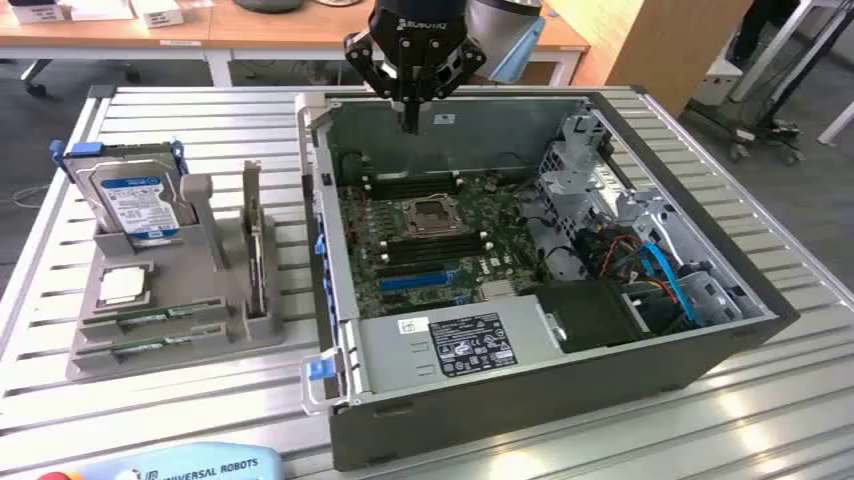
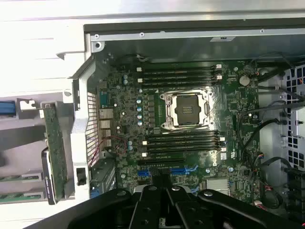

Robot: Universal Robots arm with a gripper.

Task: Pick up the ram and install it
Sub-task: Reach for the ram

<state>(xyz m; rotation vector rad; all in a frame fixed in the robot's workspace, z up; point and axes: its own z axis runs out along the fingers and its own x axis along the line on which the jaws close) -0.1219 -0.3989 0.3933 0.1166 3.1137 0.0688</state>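
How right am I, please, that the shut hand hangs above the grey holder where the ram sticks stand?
Not quite: the exterior view shows the shut hand hanging above the open computer case, not the grey holder where the ram sticks stand.

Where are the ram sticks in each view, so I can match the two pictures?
Exterior view: the ram sticks stand on their long edges in the grey holder, on the exterior view's left of the open computer case.
Wrist view: the ram sticks stand outside the case wall, beyond the upright card.
Shared landmark: the upright card, standing in the holder between the sticks and the case.
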